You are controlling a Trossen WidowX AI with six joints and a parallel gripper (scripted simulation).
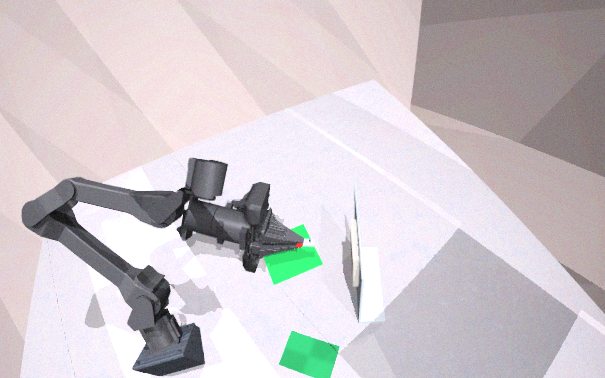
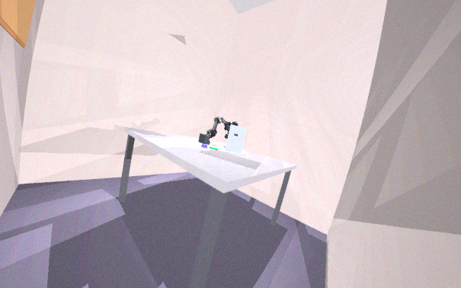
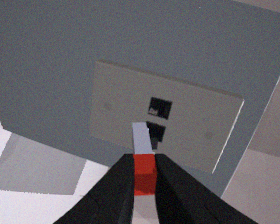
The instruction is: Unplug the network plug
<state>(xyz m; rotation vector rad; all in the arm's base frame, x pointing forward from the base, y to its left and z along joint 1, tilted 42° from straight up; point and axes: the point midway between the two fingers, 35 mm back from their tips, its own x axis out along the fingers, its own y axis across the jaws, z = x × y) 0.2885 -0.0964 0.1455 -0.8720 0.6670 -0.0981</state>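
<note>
My gripper (image 1: 300,244) (image 3: 143,163) is shut on the network plug (image 1: 309,244) (image 3: 142,138), a small block with a red rear part and a pale front part. The plug points at the upright panel (image 1: 356,205) (image 2: 236,142) (image 3: 41,75) and is clear of it, with a gap visible in the top view. The panel's pale faceplate (image 1: 355,255) (image 3: 191,137) has two dark openings, the upper one (image 3: 160,108) fully visible and the lower one (image 3: 156,131) partly hidden by the plug. A green marked patch (image 1: 291,267) lies on the table below the gripper.
A second green patch (image 1: 310,354) lies nearer the arm's base (image 1: 173,357). A small purple patch (image 2: 204,145) shows beside the base in the exterior view. The panel stands on a pale foot (image 1: 371,295) on the white table (image 2: 203,164).
</note>
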